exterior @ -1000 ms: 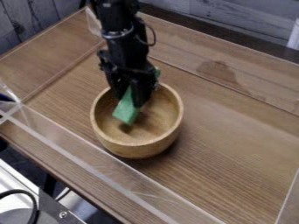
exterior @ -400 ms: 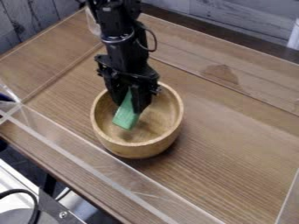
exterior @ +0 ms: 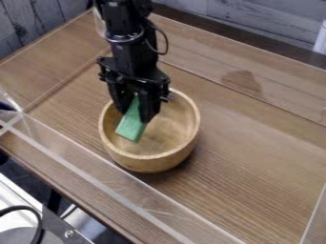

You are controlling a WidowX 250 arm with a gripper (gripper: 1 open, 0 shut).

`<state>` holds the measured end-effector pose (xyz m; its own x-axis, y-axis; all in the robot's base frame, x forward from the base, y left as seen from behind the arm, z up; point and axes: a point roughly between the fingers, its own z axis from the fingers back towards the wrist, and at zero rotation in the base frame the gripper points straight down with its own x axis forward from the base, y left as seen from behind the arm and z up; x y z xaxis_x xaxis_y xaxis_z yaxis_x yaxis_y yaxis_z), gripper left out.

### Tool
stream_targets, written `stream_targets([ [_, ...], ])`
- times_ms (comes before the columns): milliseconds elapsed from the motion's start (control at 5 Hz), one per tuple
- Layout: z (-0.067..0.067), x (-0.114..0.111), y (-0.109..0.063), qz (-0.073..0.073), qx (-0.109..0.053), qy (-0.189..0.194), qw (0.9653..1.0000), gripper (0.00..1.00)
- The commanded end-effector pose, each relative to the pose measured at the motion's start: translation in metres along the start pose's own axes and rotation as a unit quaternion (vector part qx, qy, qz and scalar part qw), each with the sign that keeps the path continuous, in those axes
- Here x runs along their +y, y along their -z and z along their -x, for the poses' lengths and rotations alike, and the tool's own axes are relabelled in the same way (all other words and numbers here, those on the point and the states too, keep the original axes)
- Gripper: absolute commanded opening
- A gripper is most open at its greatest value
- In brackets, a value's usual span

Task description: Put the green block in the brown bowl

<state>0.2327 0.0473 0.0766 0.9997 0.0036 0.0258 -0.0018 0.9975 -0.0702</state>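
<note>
The green block (exterior: 132,124) stands tilted inside the brown bowl (exterior: 182,141), its lower end on the bowl's floor and its upper end leaning up between my gripper's fingers. My black gripper (exterior: 139,106) points straight down over the bowl's left half. Its fingers are closed on the block's upper end. They appear to press on it. The arm hides the bowl's far-left rim.
The bowl sits on a wooden tabletop (exterior: 242,105) enclosed by low clear walls (exterior: 76,162) along the near and left edges. A darker stain (exterior: 242,76) marks the wood to the right of the arm.
The gripper has lifted a little and drifted left, away from the bowl's floor. The green block stayed in the bowl and settled slightly lower.
</note>
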Motion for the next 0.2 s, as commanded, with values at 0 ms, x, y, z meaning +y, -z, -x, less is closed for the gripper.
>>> stream_targets([
  [0,-0.0126,-0.0011,-0.0186,-0.005,-0.040,0.012,0.9991,0.00],
])
